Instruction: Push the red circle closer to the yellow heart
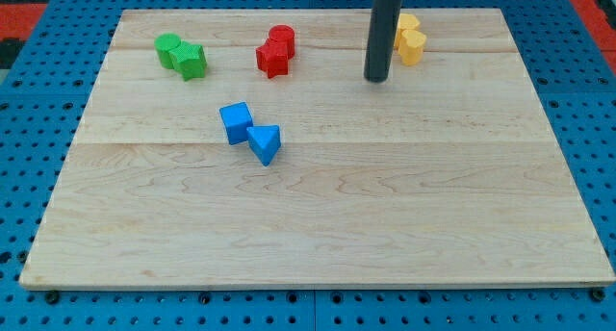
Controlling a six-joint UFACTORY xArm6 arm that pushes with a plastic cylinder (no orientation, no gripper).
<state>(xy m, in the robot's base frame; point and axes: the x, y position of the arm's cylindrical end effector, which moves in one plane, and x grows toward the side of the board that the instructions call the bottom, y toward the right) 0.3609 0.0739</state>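
Upper frame: 2 red blocks [275, 51], 2 green [181, 56], 2 yellow [410, 38]; 2 blue [249, 131] centre-left. My tip [375, 80], a bare rod with no claw, holds nothing, just left of yellows.

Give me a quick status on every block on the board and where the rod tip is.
my tip: on the board, just left of the yellow blocks, right of the red pair
red circle: touching the red star
red star: resting flat
yellow blocks: two together, shapes unclear
green blocks: two touching
blue cube: touching blue triangle
blue triangle: resting flat
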